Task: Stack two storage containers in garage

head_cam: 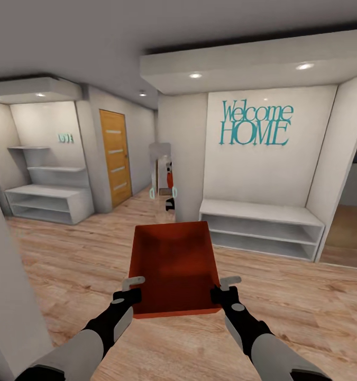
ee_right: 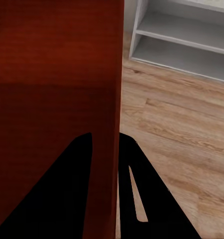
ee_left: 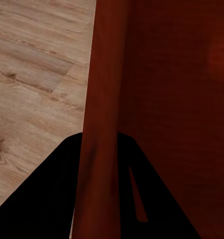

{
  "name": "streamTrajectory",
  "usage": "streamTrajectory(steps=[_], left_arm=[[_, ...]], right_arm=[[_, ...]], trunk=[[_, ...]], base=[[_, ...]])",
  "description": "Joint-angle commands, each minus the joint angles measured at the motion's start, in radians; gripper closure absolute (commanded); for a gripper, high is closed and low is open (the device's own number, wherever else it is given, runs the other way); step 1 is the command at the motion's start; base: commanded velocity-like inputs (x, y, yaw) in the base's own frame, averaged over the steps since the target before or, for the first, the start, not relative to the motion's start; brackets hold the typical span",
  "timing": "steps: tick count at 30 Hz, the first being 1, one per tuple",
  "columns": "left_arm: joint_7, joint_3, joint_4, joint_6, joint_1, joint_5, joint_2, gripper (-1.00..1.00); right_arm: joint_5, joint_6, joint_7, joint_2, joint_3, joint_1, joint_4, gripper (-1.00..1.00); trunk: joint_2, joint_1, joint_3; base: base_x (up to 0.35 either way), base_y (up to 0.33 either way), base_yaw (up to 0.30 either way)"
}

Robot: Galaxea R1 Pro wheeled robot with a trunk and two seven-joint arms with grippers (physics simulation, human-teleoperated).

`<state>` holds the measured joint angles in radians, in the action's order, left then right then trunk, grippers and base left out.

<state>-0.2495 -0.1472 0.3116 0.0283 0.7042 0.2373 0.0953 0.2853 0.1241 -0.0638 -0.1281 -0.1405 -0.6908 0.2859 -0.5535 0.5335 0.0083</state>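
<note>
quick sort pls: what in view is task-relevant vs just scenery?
Job:
- orange-red rectangular open-top storage container, carried above the wood floor
- left gripper, clamped on its left wall
- right gripper, clamped on its right wall

Scenery:
- white low shelf bench
- teal "Welcome HOME" lettering
- wooden door

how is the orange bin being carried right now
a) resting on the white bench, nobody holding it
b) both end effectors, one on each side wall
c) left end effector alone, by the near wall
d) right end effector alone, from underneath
b: the left end effector and the right end effector each clamp a side wall of the storage container, held above the wood floor.
</note>
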Motion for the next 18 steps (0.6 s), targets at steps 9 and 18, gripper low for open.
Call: streamTrajectory(steps=[9, 18], left_arm=[[-0.063, 0.069, 0.000, 0.004, 0.000, 0.006, -0.005, 1.00], [-0.063, 0.069, 0.000, 0.004, 0.000, 0.006, -0.005, 1.00]], right_arm=[[-0.072, 0.019, 0.001, 0.000, -0.030, -0.001, 0.002, 1.00], [-0.072, 0.019, 0.001, 0.000, -0.030, -0.001, 0.002, 1.00]], trunk=[[0.000, 0.001, 0.000], [0.000, 0.001, 0.000]], base=[[0.322, 0.000, 0.000], [0.322, 0.000, 0.000]])
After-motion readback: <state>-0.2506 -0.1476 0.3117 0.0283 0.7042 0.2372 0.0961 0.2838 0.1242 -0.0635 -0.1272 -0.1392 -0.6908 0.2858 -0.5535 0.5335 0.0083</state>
